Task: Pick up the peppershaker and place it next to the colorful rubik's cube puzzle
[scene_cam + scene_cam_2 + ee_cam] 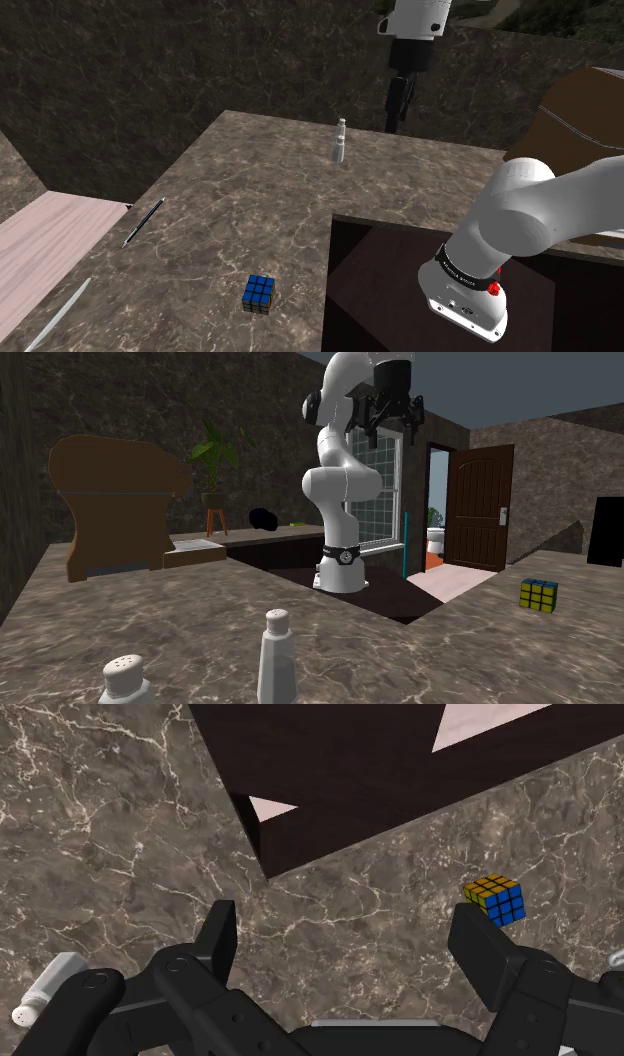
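Two pale shakers stand near the marble counter's (250, 190) far edge: both are tall and slim. I cannot tell which holds pepper. A shaker's holed cap (45, 989) lies just outside one finger (220, 932). The Rubik's cube (259, 293) (538, 594) (495, 899), with blue and yellow faces showing, sits near the counter's front, far from the shakers. My black gripper (395, 120) (393, 427) (345, 919) hangs high above the counter, to the right of the shakers in the shoulder view. It is open and holds nothing.
A black pen (143, 222) and a pale blade (55, 315) lie toward the shoulder view's left. The dark stand box (400, 280) cuts into the counter. A brown wooden chair back (120, 502), a potted plant (215, 457) and a door (480, 507) stand behind.
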